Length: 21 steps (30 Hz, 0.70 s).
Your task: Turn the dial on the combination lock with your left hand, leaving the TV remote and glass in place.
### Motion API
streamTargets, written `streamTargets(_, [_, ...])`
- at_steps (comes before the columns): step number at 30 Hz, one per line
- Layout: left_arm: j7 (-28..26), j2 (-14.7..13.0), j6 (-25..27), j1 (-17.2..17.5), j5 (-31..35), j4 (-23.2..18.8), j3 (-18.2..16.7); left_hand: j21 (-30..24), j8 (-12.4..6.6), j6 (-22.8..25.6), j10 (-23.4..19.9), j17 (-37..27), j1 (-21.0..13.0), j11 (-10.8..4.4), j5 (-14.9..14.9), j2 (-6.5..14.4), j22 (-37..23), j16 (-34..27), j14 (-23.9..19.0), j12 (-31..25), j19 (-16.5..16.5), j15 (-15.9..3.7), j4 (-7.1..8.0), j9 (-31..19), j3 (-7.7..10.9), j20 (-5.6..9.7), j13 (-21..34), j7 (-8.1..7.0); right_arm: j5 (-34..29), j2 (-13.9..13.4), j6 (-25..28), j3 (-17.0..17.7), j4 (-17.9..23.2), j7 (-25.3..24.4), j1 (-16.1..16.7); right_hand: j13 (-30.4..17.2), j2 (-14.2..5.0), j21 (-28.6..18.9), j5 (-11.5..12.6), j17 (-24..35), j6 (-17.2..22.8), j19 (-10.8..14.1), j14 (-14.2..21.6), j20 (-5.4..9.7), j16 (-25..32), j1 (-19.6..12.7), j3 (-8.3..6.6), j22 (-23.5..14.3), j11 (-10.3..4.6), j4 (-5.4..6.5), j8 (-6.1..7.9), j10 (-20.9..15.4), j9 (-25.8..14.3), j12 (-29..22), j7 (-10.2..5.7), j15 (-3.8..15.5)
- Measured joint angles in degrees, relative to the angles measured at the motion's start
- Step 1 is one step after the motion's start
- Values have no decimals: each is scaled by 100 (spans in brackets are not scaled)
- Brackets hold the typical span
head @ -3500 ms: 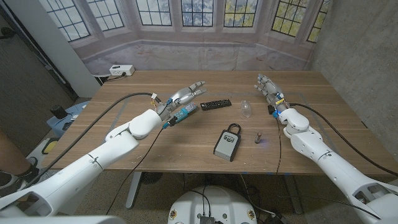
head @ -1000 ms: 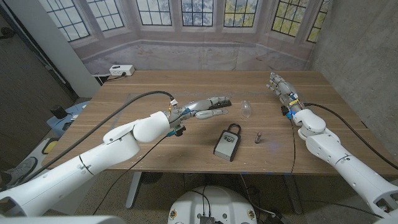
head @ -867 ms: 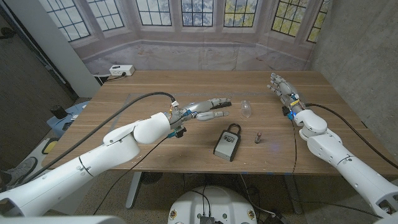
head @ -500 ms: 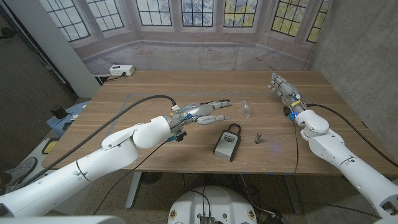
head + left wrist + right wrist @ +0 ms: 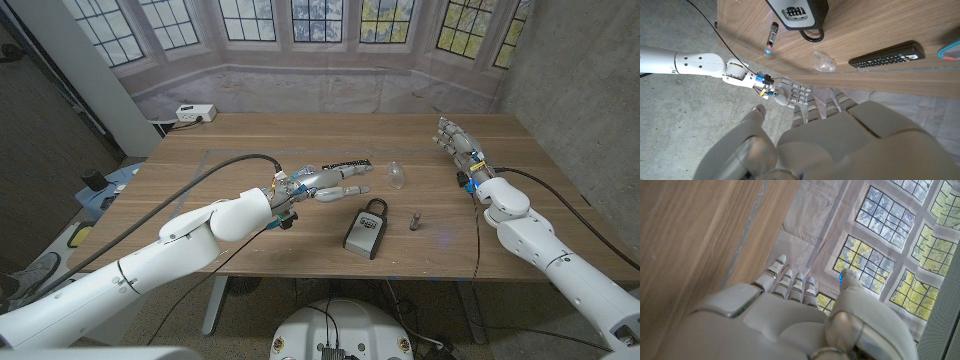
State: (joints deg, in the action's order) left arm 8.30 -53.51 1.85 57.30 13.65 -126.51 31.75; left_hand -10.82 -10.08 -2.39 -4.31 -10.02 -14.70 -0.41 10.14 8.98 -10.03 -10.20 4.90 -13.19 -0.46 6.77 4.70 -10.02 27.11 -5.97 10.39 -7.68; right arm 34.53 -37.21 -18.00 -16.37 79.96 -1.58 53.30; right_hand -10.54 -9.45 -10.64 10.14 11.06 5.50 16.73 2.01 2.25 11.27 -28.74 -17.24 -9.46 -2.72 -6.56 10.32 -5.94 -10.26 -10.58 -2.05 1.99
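Left hand (image 5: 335,180) open above table, near combination lock (image 5: 365,228).

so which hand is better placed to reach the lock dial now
Left. The left hand hovers open just behind the combination lock at mid-table, while the right hand stands open far off near the right edge.

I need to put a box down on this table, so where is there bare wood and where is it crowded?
Bare wood: the table's left half, between the white power strip and left hand; also the far strip behind the TV remote and glass. Crowded: the middle, where remote, glass, combination lock and a small cylinder sit close together.
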Motion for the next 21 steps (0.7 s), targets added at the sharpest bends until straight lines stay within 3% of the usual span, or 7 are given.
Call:
streamTargets(13, [175, 10, -12, -32, 71, -31, 111, 28, 36, -204, -47, 0, 334, 1, 0, 64, 0, 0, 76, 48, -258, 30, 299, 1, -81, -64, 1, 104, 8, 70, -187, 3, -245, 122, -38, 0, 0, 0, 0, -1, 0, -21, -4, 20, 0, 0, 0, 0, 0, 0, 0, 0, 0, 0, 0, 4])
streamTargets(21, [335, 12, 95, -59, 273, -125, 215, 28, 36, -329, -176, 1, 587, 112, 0, 38, 1, 0, 106, 48, -413, 60, 482, 1, -153, -31, 1, 229, 44, 77, -289, 24, -386, 218, -67, 0, 0, 0, 0, -1, 0, -21, -4, 20, 0, 0, 0, 0, 5, 0, 0, 38, 0, 0, 0, 5])
